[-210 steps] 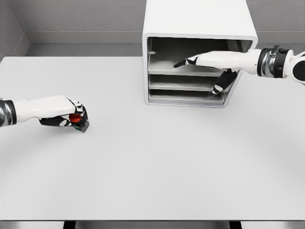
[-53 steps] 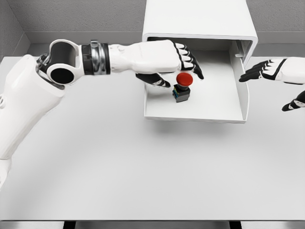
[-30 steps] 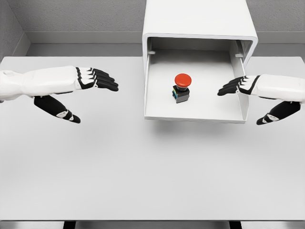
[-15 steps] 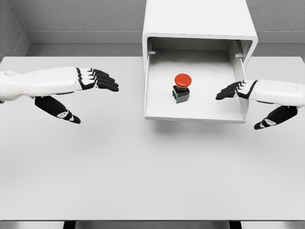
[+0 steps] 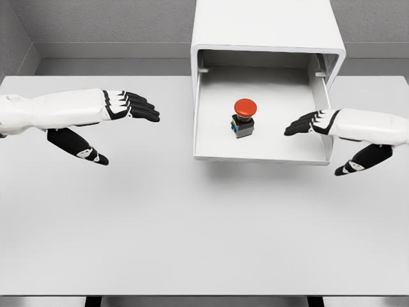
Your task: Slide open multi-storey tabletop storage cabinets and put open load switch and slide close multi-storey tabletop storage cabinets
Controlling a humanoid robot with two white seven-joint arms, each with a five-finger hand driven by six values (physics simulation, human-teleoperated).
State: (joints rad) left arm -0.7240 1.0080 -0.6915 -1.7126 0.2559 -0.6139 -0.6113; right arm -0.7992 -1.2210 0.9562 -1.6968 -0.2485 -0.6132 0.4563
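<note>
The white storage cabinet stands at the back of the table with one drawer pulled out toward me. The load switch, a dark block with a red mushroom button, stands upright in the middle of that drawer. My right hand hovers at the drawer's right wall, fingers spread and reaching over it, thumb hanging outside; it holds nothing. My left hand is held over the table well left of the cabinet, fingers straight and open, also empty.
The grey table stretches wide in front of the drawer. A grey wall runs behind the cabinet. Both forearms come in from the picture's side edges at about mid height.
Earlier my left hand set the switch in the drawer and drew back to the left. Over the last second my right hand has slid down and left over the drawer's right wall.
</note>
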